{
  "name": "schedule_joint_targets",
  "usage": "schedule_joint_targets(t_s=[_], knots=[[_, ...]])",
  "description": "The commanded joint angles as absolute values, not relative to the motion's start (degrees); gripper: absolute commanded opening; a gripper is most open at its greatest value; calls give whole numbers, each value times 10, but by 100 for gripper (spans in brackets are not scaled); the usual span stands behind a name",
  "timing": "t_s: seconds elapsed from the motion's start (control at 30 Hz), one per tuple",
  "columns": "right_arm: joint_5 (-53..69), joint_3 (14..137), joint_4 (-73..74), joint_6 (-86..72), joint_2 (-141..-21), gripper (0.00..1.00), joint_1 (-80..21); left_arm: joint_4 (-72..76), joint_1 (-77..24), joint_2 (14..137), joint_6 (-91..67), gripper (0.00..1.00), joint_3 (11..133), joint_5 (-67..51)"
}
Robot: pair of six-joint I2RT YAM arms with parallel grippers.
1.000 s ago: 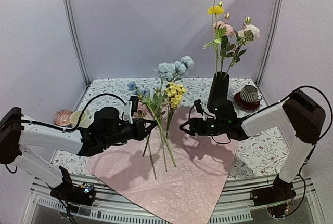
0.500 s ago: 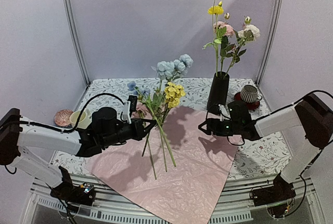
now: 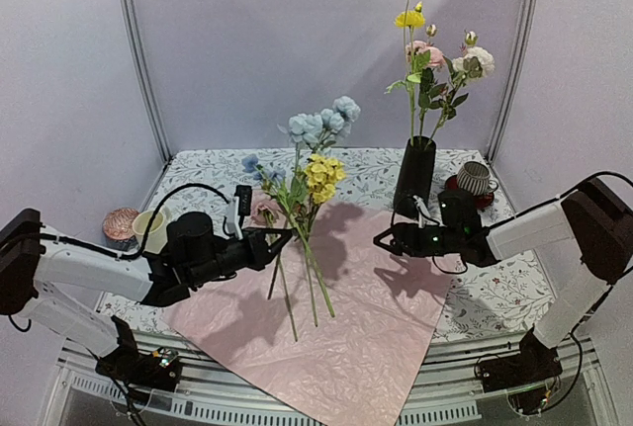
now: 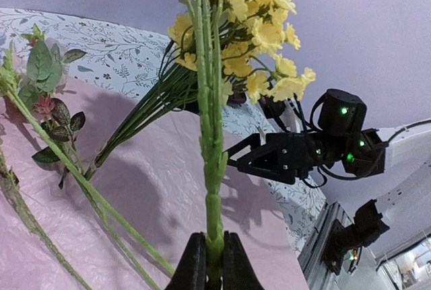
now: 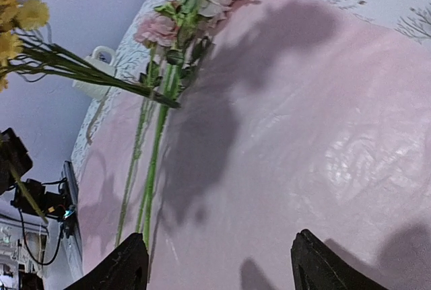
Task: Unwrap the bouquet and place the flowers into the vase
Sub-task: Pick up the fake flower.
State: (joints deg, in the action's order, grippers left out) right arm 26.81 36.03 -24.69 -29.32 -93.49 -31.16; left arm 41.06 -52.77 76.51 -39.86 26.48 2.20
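While left end effector [image 3: 281, 239] stays clenched on flowers [image 3: 318, 175], right end effector [image 3: 382, 241] gapes empty, withdrawn rightward.

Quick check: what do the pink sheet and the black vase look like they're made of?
Pink wrapping sheet: thin paper or film, finely crinkled all over, with a soft sheen in the right wrist view. Vase: matte black with no glints; it may be ceramic or plastic, cannot tell which.
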Motion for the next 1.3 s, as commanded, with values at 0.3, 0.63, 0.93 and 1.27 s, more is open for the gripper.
schedule_joint_targets(t_s=[0.3,0.63,0.93,1.27], knots=[[284,390,-597,-121,-968,78,-434,485,-521,761,-413,5,269,-7],[238,369,-936,-91,-1121,75,-435,481,-522,749,-411,5,277,-21],[237,387,-941,-84,-1157,75,-435,479,-521,750,-412,5,288,-42],[236,383,-932,-65,-1149,76,-435,478,-521,746,-416,5,299,-64]])
